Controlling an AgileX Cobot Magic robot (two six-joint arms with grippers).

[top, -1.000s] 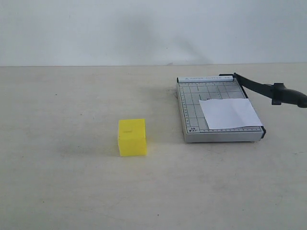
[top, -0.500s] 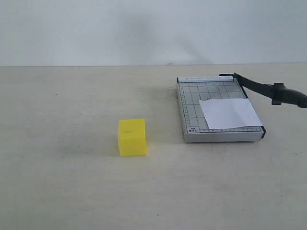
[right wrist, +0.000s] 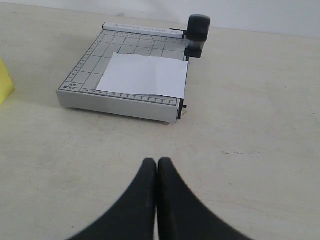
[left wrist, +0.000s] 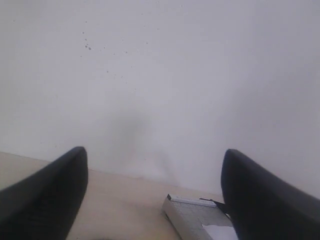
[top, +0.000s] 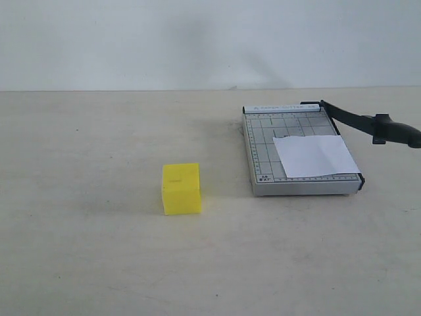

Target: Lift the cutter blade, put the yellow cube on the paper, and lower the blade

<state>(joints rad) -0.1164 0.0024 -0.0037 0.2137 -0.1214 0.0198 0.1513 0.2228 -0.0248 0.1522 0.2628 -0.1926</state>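
Note:
The yellow cube [top: 181, 189] sits on the table left of the grey trimmer board [top: 263, 141]. The white paper [top: 314, 156] lies flat on the board's right half. The cutter blade [top: 358, 120] stands lifted off the board, its thick handle [top: 396, 130] out to the right. Neither arm shows in the exterior view. In the left wrist view my left gripper [left wrist: 155, 151] is open, fingers wide apart and empty, with the board [left wrist: 192, 217] beyond. My right gripper [right wrist: 157, 162] is shut and empty, over the table in front of the board [right wrist: 90, 65], paper [right wrist: 142, 75] and handle [right wrist: 198, 25].
A pale wall [top: 210, 39] rises behind the beige table [top: 99, 263]. A corner of the yellow cube [right wrist: 4, 82] shows at the edge of the right wrist view.

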